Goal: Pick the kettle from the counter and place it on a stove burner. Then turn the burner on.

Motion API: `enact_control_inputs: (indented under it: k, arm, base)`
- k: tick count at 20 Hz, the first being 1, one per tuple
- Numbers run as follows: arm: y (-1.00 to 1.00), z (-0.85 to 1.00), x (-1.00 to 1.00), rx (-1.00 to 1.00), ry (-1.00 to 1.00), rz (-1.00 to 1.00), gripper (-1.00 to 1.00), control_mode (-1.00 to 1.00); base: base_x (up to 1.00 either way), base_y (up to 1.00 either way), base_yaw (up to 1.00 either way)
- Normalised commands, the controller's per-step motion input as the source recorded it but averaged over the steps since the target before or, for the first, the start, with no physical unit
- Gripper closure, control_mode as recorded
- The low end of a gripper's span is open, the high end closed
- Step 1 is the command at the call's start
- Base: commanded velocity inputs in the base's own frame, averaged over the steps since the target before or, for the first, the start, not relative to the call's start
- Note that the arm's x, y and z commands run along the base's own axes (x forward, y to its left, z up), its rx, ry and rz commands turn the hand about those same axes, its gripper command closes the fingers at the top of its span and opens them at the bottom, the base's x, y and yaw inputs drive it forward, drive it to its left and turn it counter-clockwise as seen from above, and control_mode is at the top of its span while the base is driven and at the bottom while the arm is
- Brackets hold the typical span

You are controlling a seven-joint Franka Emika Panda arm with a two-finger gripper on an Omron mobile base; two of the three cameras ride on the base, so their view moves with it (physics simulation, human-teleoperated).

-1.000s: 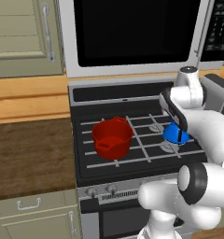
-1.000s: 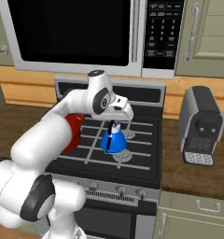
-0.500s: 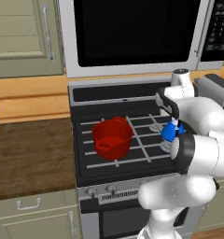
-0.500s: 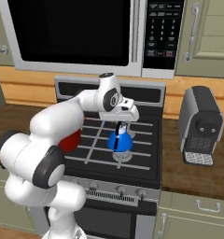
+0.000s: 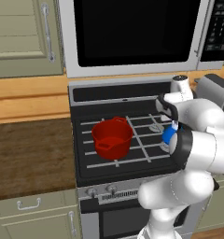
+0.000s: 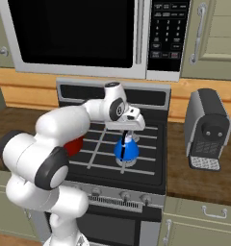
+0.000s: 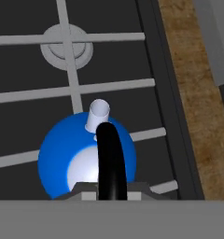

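The small blue kettle (image 6: 126, 151) stands upright low over the front right part of the black stove (image 6: 146, 168), at or just above the grates. My gripper (image 6: 128, 134) hangs straight over it, shut on its black arched handle (image 7: 109, 156). From the hand camera I look down on the kettle (image 7: 83, 161), its white spout (image 7: 99, 114) pointing at the silver back right stove burner (image 7: 67, 46). The burner beneath the kettle is hidden. From the left, the kettle (image 5: 169, 136) peeks out behind my arm. The brown counter (image 7: 191, 93) runs along the stove's right edge.
A red two-handled pot (image 5: 111, 137) sits on the stove's left side. A grey coffee machine (image 6: 209, 129) stands on the counter to the right. Burner knobs (image 5: 101, 190) line the stove front. A microwave (image 6: 79, 33) hangs above the stove.
The kettle has moved a little to the right and lower over the front right grates, still in the gripper. My elbow has swung round. The pot has stayed put.
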Motion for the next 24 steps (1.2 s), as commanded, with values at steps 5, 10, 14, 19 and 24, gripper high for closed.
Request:
enact_control_inputs:
  k: [5, 10, 14, 19, 24]
  arm:
    - [0.0, -0.34, 0.0, -0.03, -0.03, 0.0, 1.0, -1.0]
    - [0.0, -0.21, 0.02, -0.03, -0.07, 0.0, 1.0, -1.0]
    - [0.0, -0.17, 0.01, -0.04, -0.1, 0.0, 1.0, -1.0]
    - [0.0, -0.07, 0.0, -0.02, -0.06, 0.0, 1.0, -1.0]
    - [0.0, 0.0, 0.0, 0.0, 0.0, 0.0, -1.0, -1.0]
  base:
    - [0.0, 0.0, 0.0]
    - [0.0, 0.0, 0.0]
    - [0.0, 0.0, 0.0]
    - [0.0, 0.0, 0.0]
    - [0.0, 0.0, 0.0]
